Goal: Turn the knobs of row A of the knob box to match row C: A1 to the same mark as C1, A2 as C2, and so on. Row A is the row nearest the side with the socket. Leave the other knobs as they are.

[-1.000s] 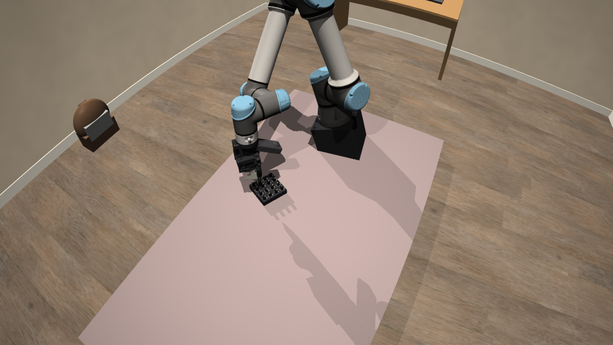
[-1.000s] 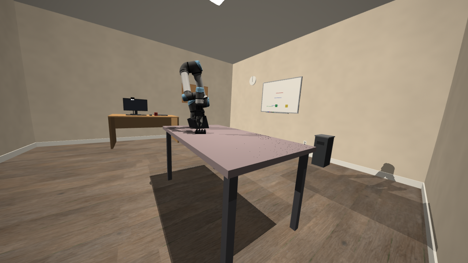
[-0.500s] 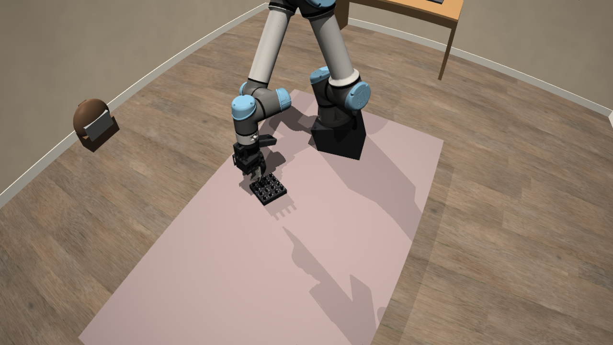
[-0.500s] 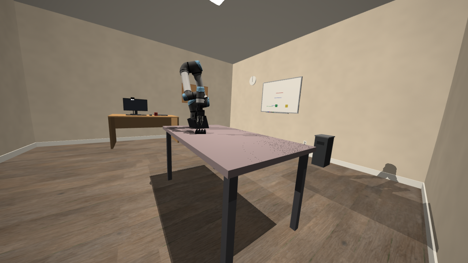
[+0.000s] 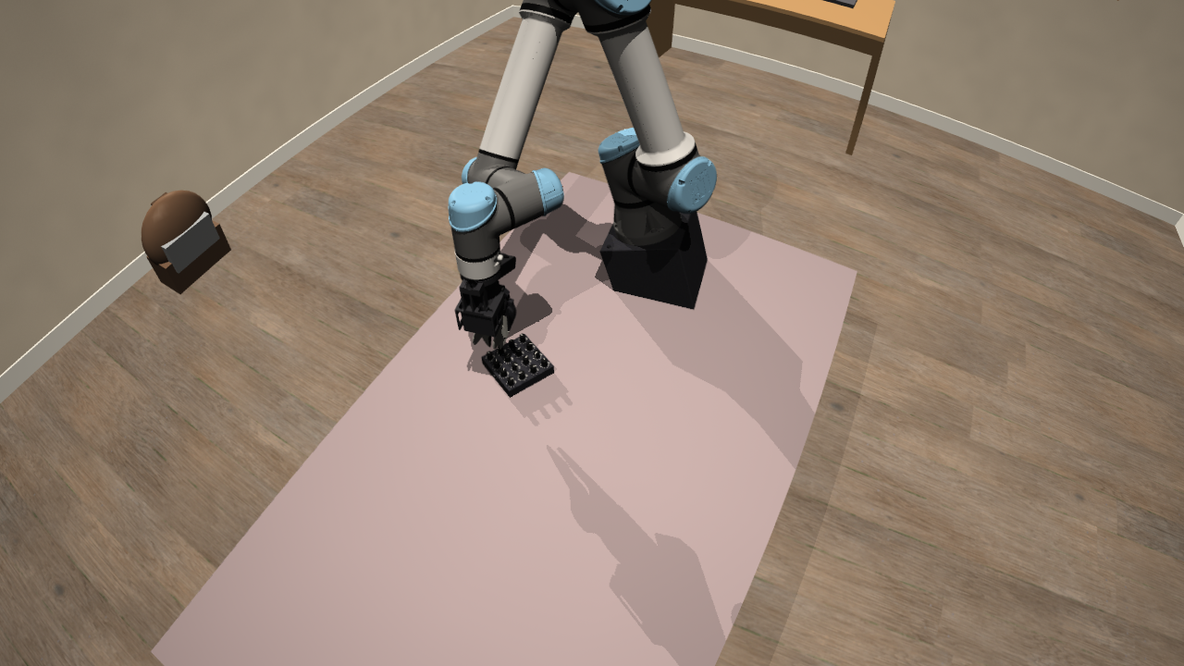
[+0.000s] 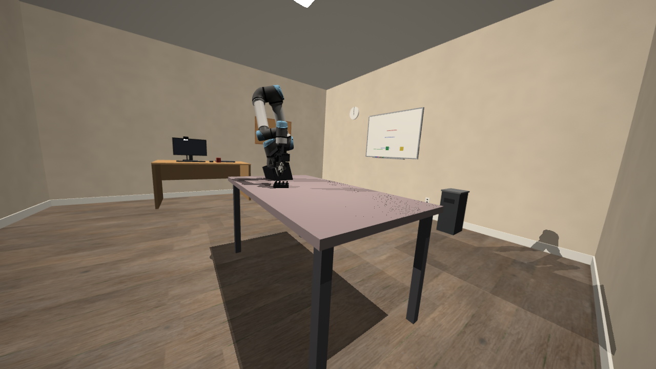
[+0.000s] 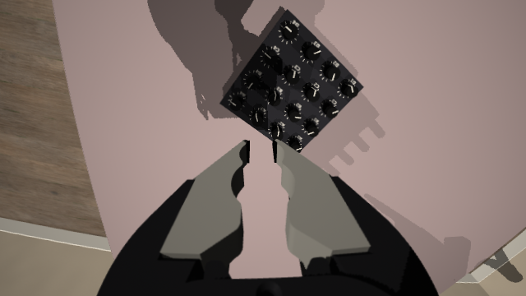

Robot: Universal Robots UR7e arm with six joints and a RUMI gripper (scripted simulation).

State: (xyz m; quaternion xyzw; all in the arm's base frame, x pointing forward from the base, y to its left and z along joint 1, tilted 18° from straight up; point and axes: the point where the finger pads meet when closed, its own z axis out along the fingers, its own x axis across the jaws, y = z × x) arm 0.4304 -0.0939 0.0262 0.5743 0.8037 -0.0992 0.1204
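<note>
The black knob box point(image 5: 519, 364) point(image 6: 280, 184) point(image 7: 292, 85) lies on the pink table point(image 5: 497, 513) point(image 6: 344, 210) point(image 7: 411, 82), near its left edge. It carries several round knobs with white pointer marks. In the wrist view it sits cornerwise, and the knob labels are too small to read. My gripper point(image 5: 487, 339) point(image 6: 279, 179) point(image 7: 260, 141) points down over the table, just off the box's near edge. Its fingers are nearly shut, with a narrow gap. Only bare table shows between them. The closest knobs point(image 7: 278, 130) are just beyond the right fingertip.
The arm's black base block point(image 5: 654, 265) stands on the table behind the box. The table's left edge point(image 7: 78, 136) runs close to the gripper, with wooden floor below. A wooden desk point(image 5: 786, 16) and a brown round object point(image 5: 178, 236) stand off the table.
</note>
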